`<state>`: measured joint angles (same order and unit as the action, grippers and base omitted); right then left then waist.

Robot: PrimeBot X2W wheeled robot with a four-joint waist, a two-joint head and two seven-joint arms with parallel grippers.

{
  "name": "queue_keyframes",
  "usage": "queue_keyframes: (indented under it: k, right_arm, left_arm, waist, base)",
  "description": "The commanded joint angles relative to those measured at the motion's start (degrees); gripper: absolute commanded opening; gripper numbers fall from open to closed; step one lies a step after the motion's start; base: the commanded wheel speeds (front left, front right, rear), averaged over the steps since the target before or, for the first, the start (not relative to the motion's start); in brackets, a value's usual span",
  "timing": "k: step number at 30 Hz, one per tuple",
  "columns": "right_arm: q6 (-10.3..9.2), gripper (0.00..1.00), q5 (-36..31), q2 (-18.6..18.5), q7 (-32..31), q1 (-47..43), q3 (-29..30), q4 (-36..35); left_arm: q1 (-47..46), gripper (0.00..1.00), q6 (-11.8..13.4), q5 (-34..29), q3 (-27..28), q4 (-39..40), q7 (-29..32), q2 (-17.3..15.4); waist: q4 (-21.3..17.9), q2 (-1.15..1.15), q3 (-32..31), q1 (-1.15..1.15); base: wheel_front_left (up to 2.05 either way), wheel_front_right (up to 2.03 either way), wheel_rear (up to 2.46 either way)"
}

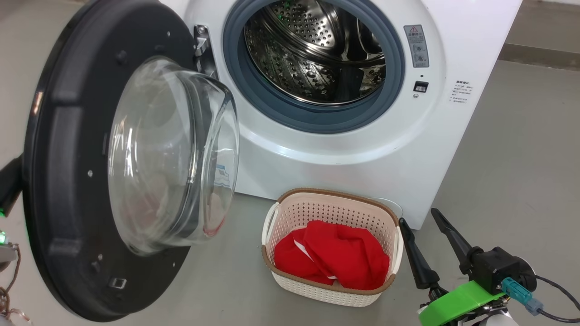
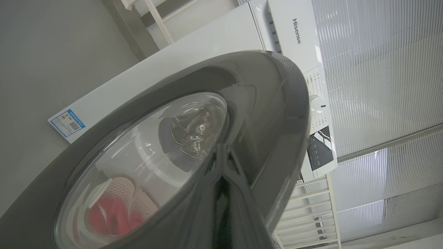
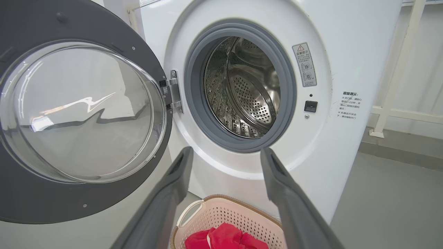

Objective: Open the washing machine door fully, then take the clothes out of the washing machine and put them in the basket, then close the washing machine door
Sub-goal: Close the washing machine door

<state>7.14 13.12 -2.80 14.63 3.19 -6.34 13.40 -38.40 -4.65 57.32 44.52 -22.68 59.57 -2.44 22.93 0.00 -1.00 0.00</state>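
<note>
The washing machine [image 1: 344,181] stands with its door [image 1: 59,158] swung wide to the left. Its steel drum [image 1: 317,50] shows no fabric inside. The basket [image 1: 290,213] sits on the floor in front of it, holding the red clothes [image 1: 337,258]. My right gripper [image 1: 418,215] hovers open just right of the basket, nothing between its fingers. In the right wrist view its fingers [image 3: 180,173] frame the drum [image 3: 242,86] above the basket [image 3: 221,202] and the clothes [image 3: 225,238]. My left gripper [image 2: 223,152] is shut, its tips against the door's glossy outer rim [image 2: 270,114].
Grey floor lies around the machine. A white railing [image 3: 398,69] stands to its right, by the wall. A dark part of my left arm [image 1: 9,185] pokes out behind the door. A cable [image 1: 557,294] trails from my right wrist.
</note>
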Motion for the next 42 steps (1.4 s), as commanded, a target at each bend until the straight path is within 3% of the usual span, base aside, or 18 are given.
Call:
queue_keyframes:
  k: [1,9,18,29,42]
  right_arm:
    - [0.35,1.00,0.24,-0.08,0.37,1.35,-1.34,-1.28]
    - [0.35,1.00,0.06,-0.08,0.37,1.82,-1.28,-1.25]
    - [0.35,1.00,-0.24,-0.08,0.37,2.53,-1.37,-1.20]
    - [0.35,1.00,0.09,-0.08,0.37,2.59,-1.59,-0.62]
    - [0.35,1.00,0.31,-0.08,0.37,1.68,-1.80,-0.21]
  left_arm:
    - [0.88,0.00,-0.58,0.79,-0.44,2.07,0.93,-1.14]
    - [4.04,0.00,-0.31,6.22,-4.67,4.56,0.36,-0.47]
    - [8.84,0.00,-0.79,14.86,-13.65,7.62,-4.01,-0.44]
    - [13.42,0.00,0.51,23.59,-21.09,10.46,-9.03,-0.44]
    - [17.28,0.00,1.20,26.80,-25.00,12.32,-12.14,-0.44]
  waist:
    - [-0.04,0.00,0.02,0.00]
    - [-1.12,0.00,0.64,0.00]
    - [-3.18,0.00,1.76,0.00]
    - [-5.92,0.00,1.91,0.00]
    - [-10.63,0.00,0.57,0.00]
  base:
    - [0.00,0.00,0.00]
    - [0.00,0.00,0.00]
    - [0.00,0.00,0.00]
    - [0.00,0.00,0.00]
    - [0.00,0.00,0.00]
